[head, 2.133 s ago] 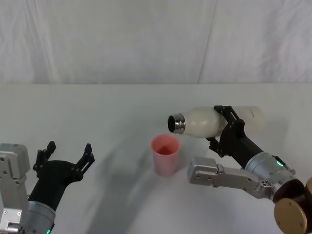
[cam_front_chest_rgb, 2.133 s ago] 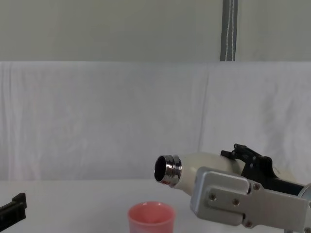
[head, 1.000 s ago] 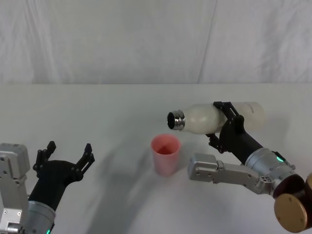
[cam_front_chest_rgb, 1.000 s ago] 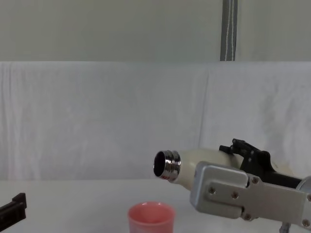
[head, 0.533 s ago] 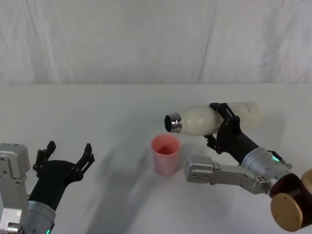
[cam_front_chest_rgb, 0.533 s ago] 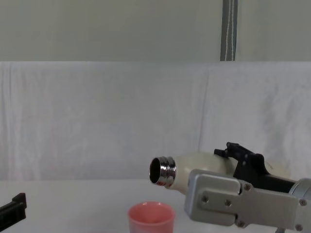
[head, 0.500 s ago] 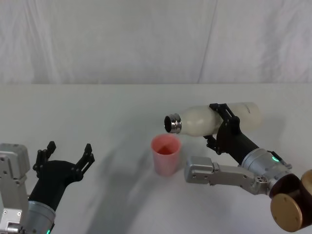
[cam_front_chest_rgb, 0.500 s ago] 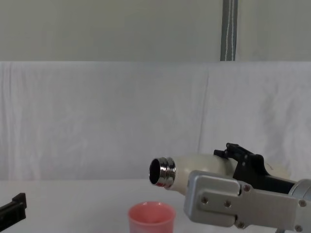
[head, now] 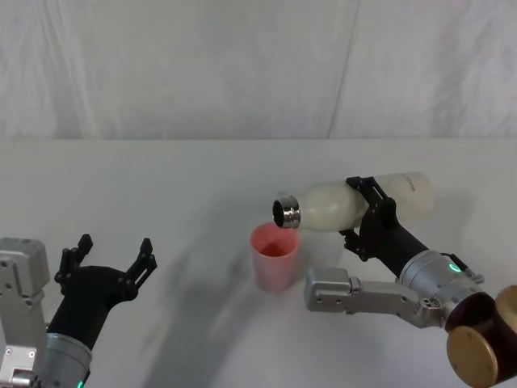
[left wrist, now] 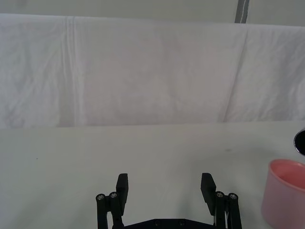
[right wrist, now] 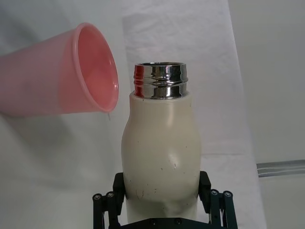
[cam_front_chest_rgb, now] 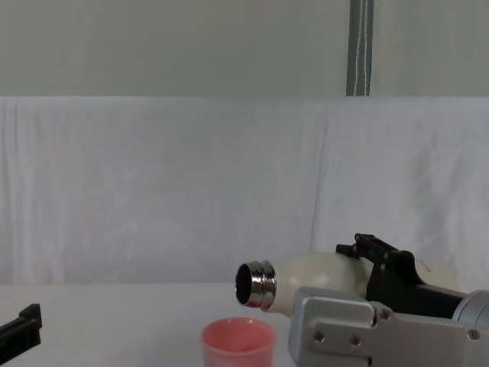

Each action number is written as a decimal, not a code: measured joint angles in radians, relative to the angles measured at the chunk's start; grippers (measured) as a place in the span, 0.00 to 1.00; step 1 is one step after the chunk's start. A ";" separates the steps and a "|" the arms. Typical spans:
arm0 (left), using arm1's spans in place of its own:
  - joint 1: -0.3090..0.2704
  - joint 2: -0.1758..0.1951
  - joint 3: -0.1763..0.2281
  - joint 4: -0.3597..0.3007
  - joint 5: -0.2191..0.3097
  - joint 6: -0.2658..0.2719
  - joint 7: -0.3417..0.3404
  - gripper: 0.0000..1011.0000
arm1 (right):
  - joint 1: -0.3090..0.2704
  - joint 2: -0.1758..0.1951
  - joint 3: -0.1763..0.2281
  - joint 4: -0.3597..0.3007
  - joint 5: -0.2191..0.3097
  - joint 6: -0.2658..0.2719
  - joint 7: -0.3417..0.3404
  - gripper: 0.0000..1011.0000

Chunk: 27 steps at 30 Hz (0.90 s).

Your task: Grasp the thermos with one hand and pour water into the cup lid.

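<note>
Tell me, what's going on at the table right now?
Right claw shut on thermos, tipped, neck over pink cup lid. Left claw open, idle. No stream visible. Nothing in the way.

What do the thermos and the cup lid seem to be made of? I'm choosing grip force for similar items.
The thermos: probably metal under a matte cream coating with small scuffs; its bare neck is shiny, mirror-like threaded steel. The cup lid: likely thin pink plastic, smooth and slightly translucent at the rim. The right gripper holds the thermos.
</note>
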 joint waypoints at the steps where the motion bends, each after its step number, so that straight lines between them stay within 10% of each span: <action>1: 0.000 0.000 0.000 0.000 0.000 0.000 0.000 0.99 | 0.001 0.001 -0.002 0.000 -0.004 0.002 0.000 0.94; 27: 0.000 0.000 0.000 0.000 0.000 0.000 0.000 0.99 | 0.008 0.038 -0.012 -0.040 -0.055 0.021 0.004 0.94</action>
